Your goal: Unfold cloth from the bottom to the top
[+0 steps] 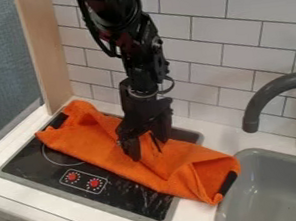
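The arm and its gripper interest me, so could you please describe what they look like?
The arm is black, built of chunky, angular jointed segments, with a thin black cable curving along one side. A small dark loop sticks out beside the wrist. The gripper is black too, with a blocky body.

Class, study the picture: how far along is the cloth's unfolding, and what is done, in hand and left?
It looks partway at best. Done: the orange cloth lies spread lengthwise across the stove. In hand: the gripper is down at the cloth's middle; whether it grips is unclear. Left: folds show at the middle and sink-side end, so bottom-to-top unfolding seems unfinished.
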Tool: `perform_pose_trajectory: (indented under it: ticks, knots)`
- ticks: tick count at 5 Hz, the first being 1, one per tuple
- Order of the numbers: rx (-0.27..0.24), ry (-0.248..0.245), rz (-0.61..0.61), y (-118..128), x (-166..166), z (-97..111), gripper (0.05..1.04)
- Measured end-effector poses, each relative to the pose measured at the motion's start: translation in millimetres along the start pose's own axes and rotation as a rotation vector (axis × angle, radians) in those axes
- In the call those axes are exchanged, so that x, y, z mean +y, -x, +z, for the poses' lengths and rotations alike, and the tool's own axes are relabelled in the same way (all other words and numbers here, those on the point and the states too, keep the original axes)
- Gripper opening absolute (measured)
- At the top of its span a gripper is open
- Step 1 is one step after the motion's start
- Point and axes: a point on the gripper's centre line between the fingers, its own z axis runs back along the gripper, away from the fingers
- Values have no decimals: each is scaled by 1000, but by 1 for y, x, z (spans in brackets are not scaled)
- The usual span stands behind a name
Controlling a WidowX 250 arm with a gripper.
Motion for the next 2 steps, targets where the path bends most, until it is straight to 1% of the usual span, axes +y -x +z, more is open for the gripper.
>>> perform_pose_trajectory:
  ticks: [2]
  knots:
    - [25, 65, -22, 2, -15, 5, 999]
